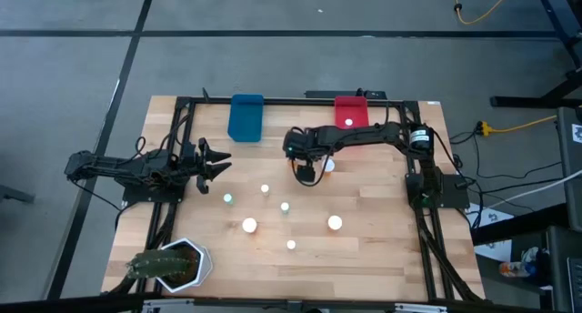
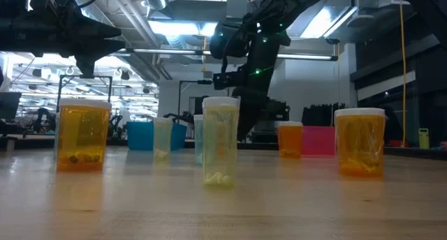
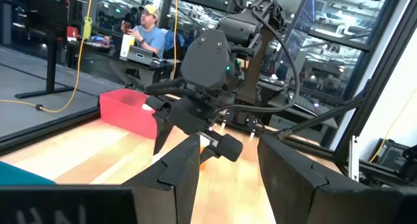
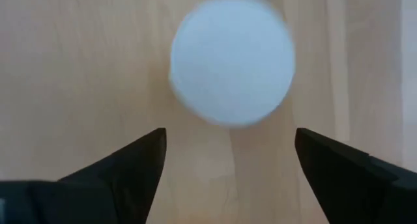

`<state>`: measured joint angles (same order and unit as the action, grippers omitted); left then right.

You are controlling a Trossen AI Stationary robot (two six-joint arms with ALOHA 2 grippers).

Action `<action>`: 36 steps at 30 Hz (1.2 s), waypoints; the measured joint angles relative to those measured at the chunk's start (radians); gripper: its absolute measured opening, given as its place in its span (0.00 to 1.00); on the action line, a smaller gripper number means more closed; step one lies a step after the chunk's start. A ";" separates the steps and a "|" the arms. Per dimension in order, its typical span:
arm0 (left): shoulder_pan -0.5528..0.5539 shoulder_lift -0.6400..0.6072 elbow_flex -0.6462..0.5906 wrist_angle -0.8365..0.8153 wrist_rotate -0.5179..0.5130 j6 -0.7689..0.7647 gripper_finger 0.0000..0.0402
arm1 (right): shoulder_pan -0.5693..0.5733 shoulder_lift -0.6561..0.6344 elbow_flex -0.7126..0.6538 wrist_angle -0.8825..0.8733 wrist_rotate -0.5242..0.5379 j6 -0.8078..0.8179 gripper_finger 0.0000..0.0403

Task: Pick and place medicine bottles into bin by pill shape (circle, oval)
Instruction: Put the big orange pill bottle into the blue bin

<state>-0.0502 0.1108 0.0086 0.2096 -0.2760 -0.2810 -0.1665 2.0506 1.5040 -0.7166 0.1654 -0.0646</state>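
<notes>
Several small white-capped bottles stand upright on the wooden table (image 1: 382,213), among them an amber one (image 2: 84,137), a pale one (image 2: 220,141) and an amber one (image 2: 360,142). My right gripper (image 1: 307,174) is open, points down and hovers over one bottle's round white cap (image 4: 231,61); its fingers (image 4: 133,168) stand wide on either side and touch nothing. That bottle is mostly hidden under the gripper in the high view (image 1: 328,166). My left gripper (image 1: 216,164) is open and empty at the table's left, pointing toward the right arm (image 3: 208,61).
A blue bin (image 1: 245,116) and a red bin (image 1: 352,111) with one white cap inside stand at the far edge. A green plant in a white pot (image 1: 171,266) sits at the near left corner. A person (image 3: 146,35) sits beyond the table.
</notes>
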 joint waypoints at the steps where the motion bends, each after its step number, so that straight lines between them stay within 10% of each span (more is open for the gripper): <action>1: 0.000 0.000 0.000 0.000 0.000 0.000 0.37 | 0.000 0.000 0.000 0.009 0.000 -0.005 0.84; 36: 0.000 0.000 0.000 -0.090 0.000 0.210 0.37 | 0.002 -0.001 0.000 0.145 0.000 0.090 0.78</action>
<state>-0.0502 0.1108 0.0086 0.1192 -0.2760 -0.0712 -0.1650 2.0495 1.5040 -0.5716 0.1649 0.0257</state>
